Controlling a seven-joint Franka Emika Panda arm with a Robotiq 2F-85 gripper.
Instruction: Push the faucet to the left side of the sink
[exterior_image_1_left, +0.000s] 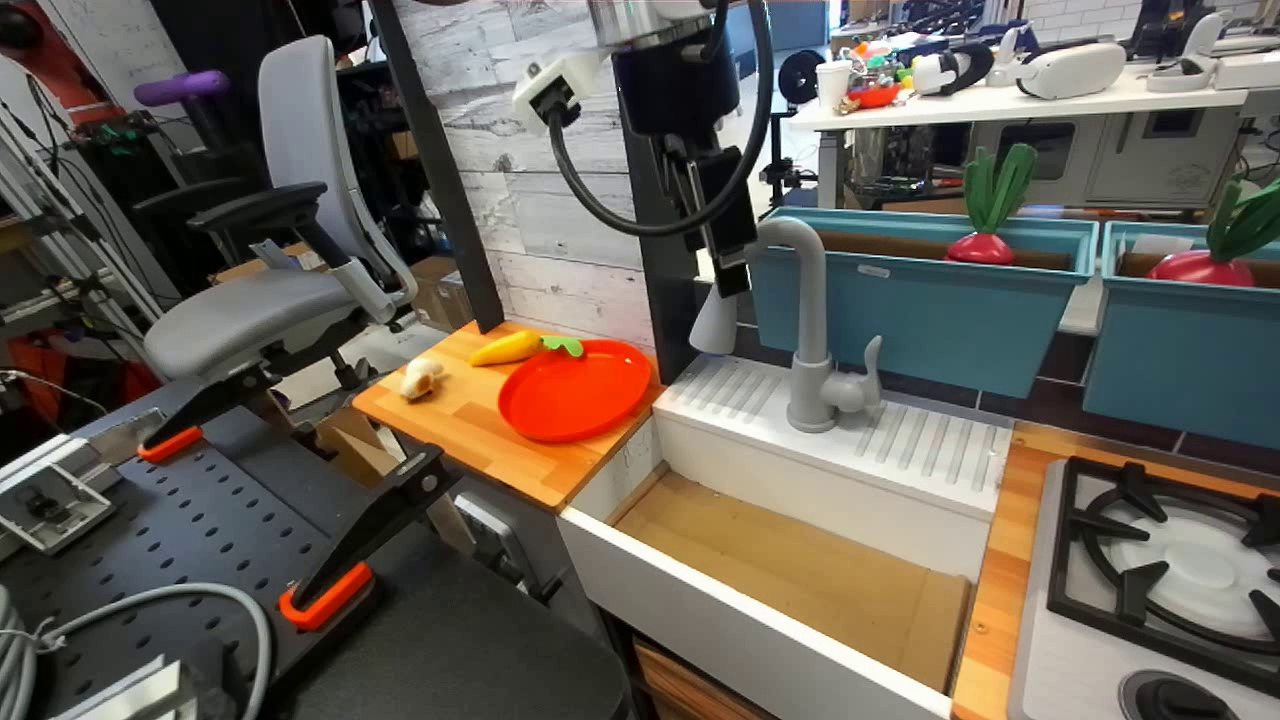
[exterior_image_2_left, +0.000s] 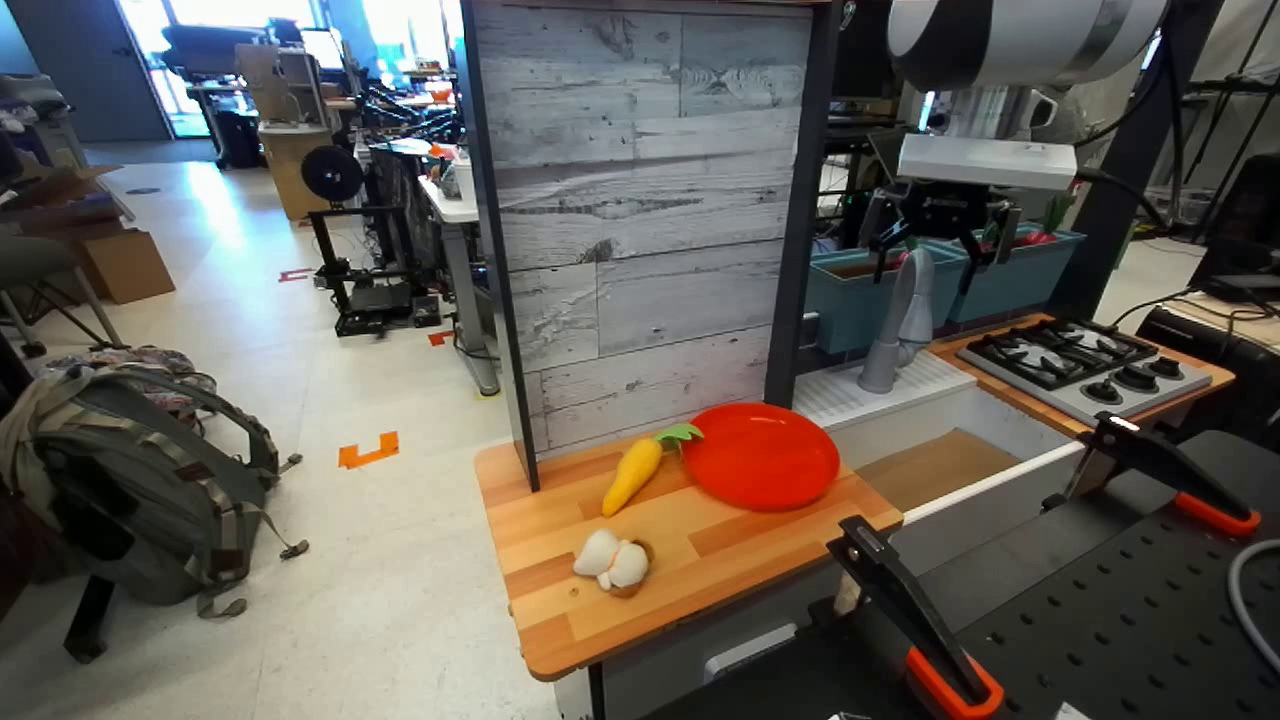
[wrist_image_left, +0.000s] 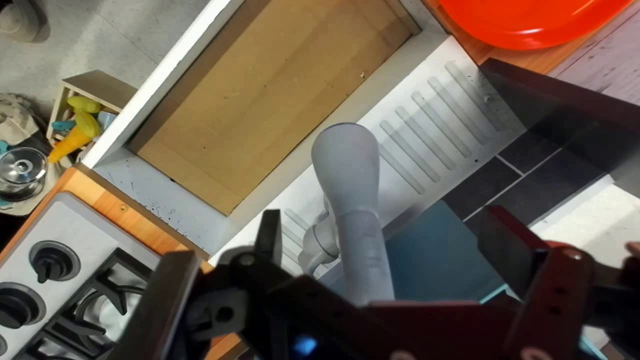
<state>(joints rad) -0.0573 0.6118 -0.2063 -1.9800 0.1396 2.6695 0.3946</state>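
The grey faucet stands upright on the ribbed back ledge of the white sink; both also show in the other views, the faucet and the sink. In an exterior view its spray head hangs over the ledge's left part, near the black post. My gripper is at the height of the faucet's arched top, pointing down. In the wrist view my gripper is open, with one finger on each side of the spout and visible gaps. It holds nothing. The faucet's upper arch is partly hidden by the gripper.
Teal bins with red toy radishes hang behind the faucet. A black post and wood panel stand beside the ledge. A red plate, a yellow toy carrot and toy garlic lie on the wooden counter. A stove adjoins the sink.
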